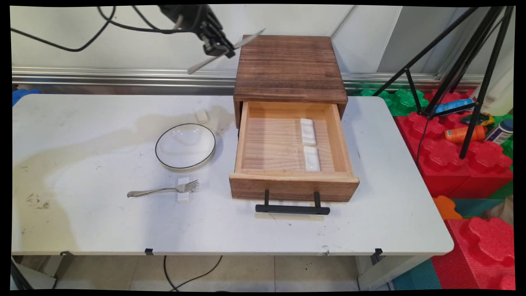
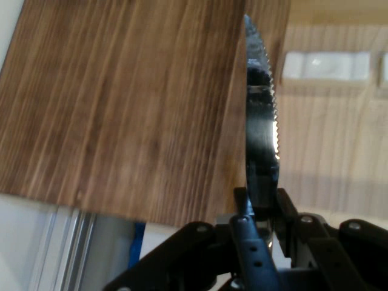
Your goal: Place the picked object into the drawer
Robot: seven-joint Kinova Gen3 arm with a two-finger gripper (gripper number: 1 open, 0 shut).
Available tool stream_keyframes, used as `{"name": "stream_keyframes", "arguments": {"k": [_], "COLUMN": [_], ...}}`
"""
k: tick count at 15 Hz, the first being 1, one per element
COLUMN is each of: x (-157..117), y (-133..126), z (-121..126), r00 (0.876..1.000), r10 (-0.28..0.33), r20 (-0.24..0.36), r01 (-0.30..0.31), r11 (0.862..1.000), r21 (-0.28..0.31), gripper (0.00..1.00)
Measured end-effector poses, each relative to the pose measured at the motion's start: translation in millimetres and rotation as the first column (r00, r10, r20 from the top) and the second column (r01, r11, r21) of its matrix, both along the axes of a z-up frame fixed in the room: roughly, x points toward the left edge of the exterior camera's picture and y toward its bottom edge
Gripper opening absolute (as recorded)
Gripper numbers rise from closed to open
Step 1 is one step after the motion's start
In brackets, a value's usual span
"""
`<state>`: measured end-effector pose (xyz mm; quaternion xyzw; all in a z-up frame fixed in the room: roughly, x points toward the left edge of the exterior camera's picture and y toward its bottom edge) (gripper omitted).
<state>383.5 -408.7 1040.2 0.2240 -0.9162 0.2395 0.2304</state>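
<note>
The tool (image 1: pixel 217 48) is hanging high at the top of the main view, left of the wooden cabinet (image 1: pixel 289 68), and is gripping a table knife (image 1: pixel 226 51) between its fingers. In that view the knife is lying slantwise in the air, its blade end reaching up to the cabinet's upper left corner and its other end pointing down and left, well above the bench (image 1: pixel 82 222).

The hand view is showing what the main view cannot: the blade (image 2: pixel 262 121) is turned with its flat side to the camera, its serrated side facing right, and the fingers (image 2: pixel 254 254) are clamped narrowly about its lower part. Behind the blade the dark cabinet top (image 2: pixel 121 103) is filling the left, and the pale inside of the drawer (image 2: pixel 333 151) with one white rest (image 2: pixel 327 65) is lying on the right.

Only the main view is giving the bench itself: the open drawer (image 1: pixel 291 144) is holding two white rests (image 1: pixel 308 131) in a line, a glass plate (image 1: pixel 185 146) is sitting left of it, and a fork (image 1: pixel 164 190) is lying with its tines on a small white rest (image 1: pixel 184 190).
</note>
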Motion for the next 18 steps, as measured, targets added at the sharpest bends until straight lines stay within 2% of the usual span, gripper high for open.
{"name": "stream_keyframes", "arguments": {"k": [4,9,14,18], "x": [-50.7,-97.0,-127.6,-145.4], "y": [-9.4,-23.5,-40.3,-59.9], "z": [0.9,-9.7,-27.6,-55.6], "r00": [0.998,0.995,0.993,0.993], "r10": [-0.059,-0.095,-0.108,-0.112], "r20": [-0.009,-0.024,-0.036,-0.042], "r01": [0.059,0.096,0.11,0.115], "r11": [0.998,0.995,0.993,0.99], "r21": [0.005,0.022,0.045,0.078], "gripper": [0.0,0.0,0.0,0.0]}}
